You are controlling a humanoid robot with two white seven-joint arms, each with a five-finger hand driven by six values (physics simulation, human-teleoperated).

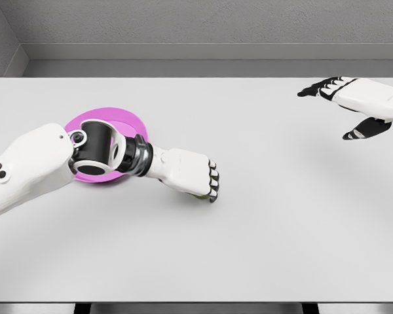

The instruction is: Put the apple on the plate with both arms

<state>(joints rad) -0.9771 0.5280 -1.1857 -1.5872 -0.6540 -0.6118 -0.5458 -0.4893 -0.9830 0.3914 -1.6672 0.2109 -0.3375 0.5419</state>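
Fingers [213, 185] over white table [281, 229], grey walls [183, 19]

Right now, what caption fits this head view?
Left hand curled over a barely visible greenish object beside the pink plate; right hand open, far right.

plates: 1 plate [118, 118] | apples: 1 apple [200, 195] | hands: 2 | tables: 1 table [262, 229]

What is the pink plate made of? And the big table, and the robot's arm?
The plate looks like smooth plastic or glazed ceramic: flat, even pink, no pattern. Being a simulator render, it's hard to say which. The table looks like matte painted board or laminate: plain pale grey, no grain or shine. The left arm looks like hard white plastic shells with dark, shiny metal-like joints.
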